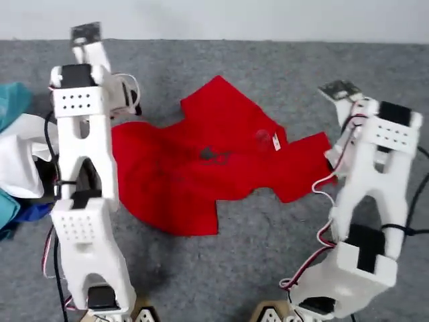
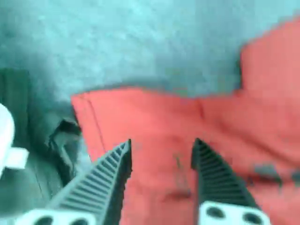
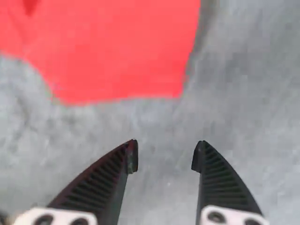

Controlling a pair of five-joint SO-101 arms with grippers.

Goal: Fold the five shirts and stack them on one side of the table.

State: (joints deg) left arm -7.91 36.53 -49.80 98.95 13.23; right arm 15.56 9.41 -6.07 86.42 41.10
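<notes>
Left gripper (image 2: 161,146) is hovering open over the red shirt (image 1: 201,164), right gripper (image 3: 164,149) gaping above the table (image 1: 268,74) beside it; shallow pinches could bunch fabric.

The left arm (image 1: 80,168) stands at the left of the scene, stretched from its near base toward the far side. The left gripper (image 2: 162,143) points downward with its two ridged fingers (image 2: 112,173) held apart. The right arm (image 1: 369,201) rises from its near base at the right, bent at the elbow, and the right gripper (image 3: 166,145) likewise points downward with a clear gap between its tips.
</notes>
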